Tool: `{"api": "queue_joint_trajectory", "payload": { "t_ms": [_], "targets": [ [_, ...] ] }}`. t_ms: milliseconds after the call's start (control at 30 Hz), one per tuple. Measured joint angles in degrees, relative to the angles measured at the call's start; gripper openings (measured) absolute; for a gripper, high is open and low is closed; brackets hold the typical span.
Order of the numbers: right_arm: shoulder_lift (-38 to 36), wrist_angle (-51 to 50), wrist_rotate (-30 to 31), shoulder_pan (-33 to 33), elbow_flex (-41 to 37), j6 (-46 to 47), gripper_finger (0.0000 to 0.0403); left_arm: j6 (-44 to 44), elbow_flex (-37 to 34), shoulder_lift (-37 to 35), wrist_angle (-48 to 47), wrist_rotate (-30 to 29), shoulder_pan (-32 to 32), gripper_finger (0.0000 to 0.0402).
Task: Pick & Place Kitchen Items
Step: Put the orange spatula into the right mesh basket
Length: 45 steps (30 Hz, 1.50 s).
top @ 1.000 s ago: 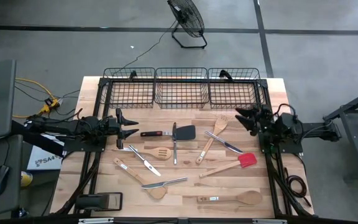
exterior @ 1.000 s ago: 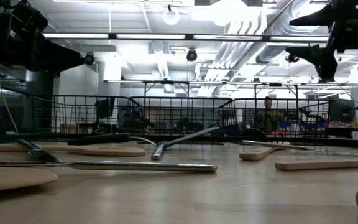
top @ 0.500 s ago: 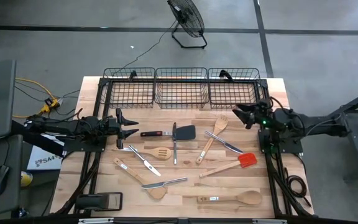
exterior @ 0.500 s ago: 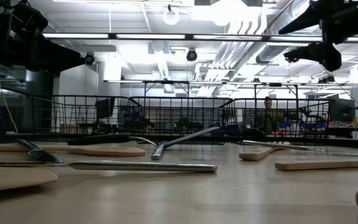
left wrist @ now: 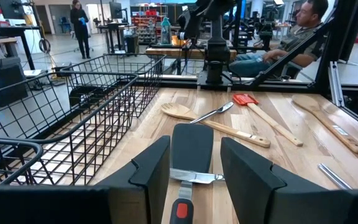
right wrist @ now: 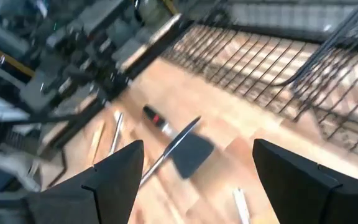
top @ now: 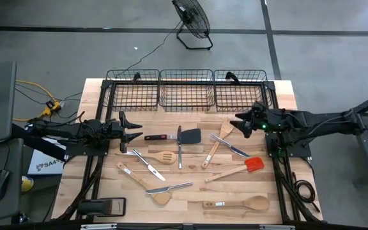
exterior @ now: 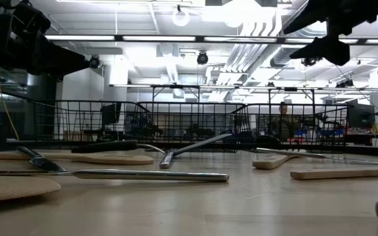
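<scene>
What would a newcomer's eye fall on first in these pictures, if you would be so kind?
Most likely the scatter of light wooden spoons and silver metal knives across the pale wooden table, with the red-headed spatula near its right side. Next, the three empty black wire baskets in a row along the far edge. Then the right hand, open above the table near a wooden spoon, and the left hand, open and empty, facing the black turner.

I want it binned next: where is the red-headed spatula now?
In the high view the red-headed spatula lies on the table's right side, below the right gripper, with a wooden spoon nearer the front edge.
</scene>
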Motion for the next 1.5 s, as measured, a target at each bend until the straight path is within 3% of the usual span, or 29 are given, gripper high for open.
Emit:
{"api": "queue_joint_trajectory", "payload": {
  "t_ms": [400,600,867,1200,1500],
  "targets": [
    [10.92,-13.32,-11.67,3.52,8.57,-3.17,0.0295,-0.01,0.0,0.0,-0.02,0.0,0.01,0.0141],
    [15.79,-14.64,-16.73,8.1,9.17,-2.91,0.0295,-0.01,0.0,0.01,0.0,0.0,-0.01,0.0141],
    [22.76,-18.2,-23.39,14.03,9.17,3.53,0.0295,0.0,0.0,0.0,0.0,0.0,0.02,0.0141],
    [31.33,-21.49,-24.93,21.94,9.17,4.15,0.0295,-0.01,0.0,0.0,-0.02,0.0,0.0,0.0141],
    [40.66,-21.73,-22.4,27.79,9.17,-0.96,0.0295,0.0,0.0,0.02,0.0,0.0,-0.01,0.0141]
  ]
}}
